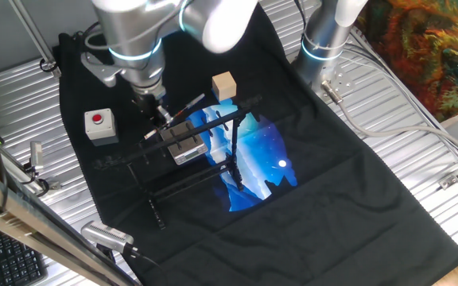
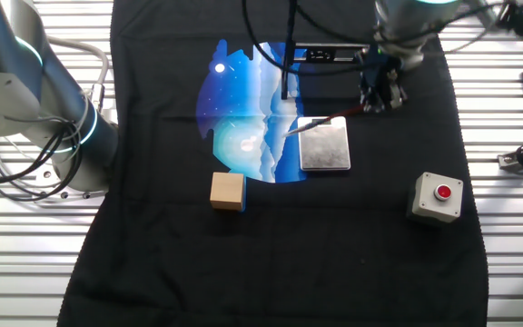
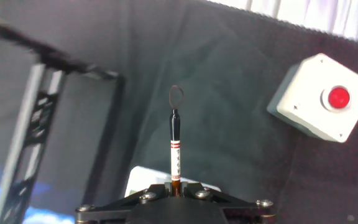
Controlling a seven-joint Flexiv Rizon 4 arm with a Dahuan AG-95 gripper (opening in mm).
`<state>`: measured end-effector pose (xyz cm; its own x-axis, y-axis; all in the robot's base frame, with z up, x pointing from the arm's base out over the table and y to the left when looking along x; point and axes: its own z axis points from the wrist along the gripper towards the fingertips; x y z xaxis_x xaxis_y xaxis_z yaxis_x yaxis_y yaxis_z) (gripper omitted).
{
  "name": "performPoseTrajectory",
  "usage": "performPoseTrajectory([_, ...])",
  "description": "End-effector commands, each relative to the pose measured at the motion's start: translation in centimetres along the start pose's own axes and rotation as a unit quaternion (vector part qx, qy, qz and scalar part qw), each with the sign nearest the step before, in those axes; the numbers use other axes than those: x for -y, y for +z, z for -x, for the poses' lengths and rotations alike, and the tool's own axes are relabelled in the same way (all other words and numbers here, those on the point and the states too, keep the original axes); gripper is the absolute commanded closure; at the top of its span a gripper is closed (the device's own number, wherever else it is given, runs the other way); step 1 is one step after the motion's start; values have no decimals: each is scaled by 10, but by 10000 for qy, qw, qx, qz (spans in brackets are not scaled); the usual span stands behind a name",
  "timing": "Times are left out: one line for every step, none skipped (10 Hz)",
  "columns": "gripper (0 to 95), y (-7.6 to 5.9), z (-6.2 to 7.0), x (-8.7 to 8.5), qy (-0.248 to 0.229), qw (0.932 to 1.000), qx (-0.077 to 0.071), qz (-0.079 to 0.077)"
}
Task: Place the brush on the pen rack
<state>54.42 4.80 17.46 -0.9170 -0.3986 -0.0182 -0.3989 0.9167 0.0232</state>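
Single arm above a desk [image 1: 420,159] of ribbed metal, covered by a black cloth [image 2: 271,254] printed with a blue-and-white landscape. The tool [image 2: 381,93] is closed on the brush [image 2: 320,122], gripping it near the middle; in the hand view the brush [image 3: 175,152] stands straight out from between the fingers, its shaft pale with red bands, then black, ending in a small loop. In the other fixed view the brush slants from the tool down toward the upper left corner of a flat silver object [image 2: 325,145], its pale tip above or at that corner (contact cannot be judged). The silver object [image 1: 185,143] lies on the cloth at the edge of the blue print, just beside the tool [image 1: 159,111]. A wooden cube [image 1: 223,86] sits apart from the silver object on the cloth; in the other fixed view it [image 2: 228,192] lies below the print. A grey box with a red button [image 2: 438,197] rests near the cloth's edge, also seen in the hand view [image 3: 322,98]. Thin black rods [image 1: 213,127] cross the cloth beside the silver object.
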Motion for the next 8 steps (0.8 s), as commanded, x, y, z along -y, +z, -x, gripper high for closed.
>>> performPoseTrajectory([950,-21,-8,-14,-595,9982,0,12])
performPoseTrajectory([950,-28,-11,-19,-760,9971,0,9])
performPoseTrajectory([950,-34,-14,-24,-927,9957,4,9])
performPoseTrajectory([950,-38,-17,-28,-1082,9941,6,10])
performPoseTrajectory([950,-44,-21,-33,-1209,9927,12,9])
performPoseTrajectory([950,-48,-24,-38,-1251,9921,28,4])
performPoseTrajectory([950,-56,-33,-46,-1267,9919,54,8])
performPoseTrajectory([950,-61,-39,-50,-1326,9912,71,-7])
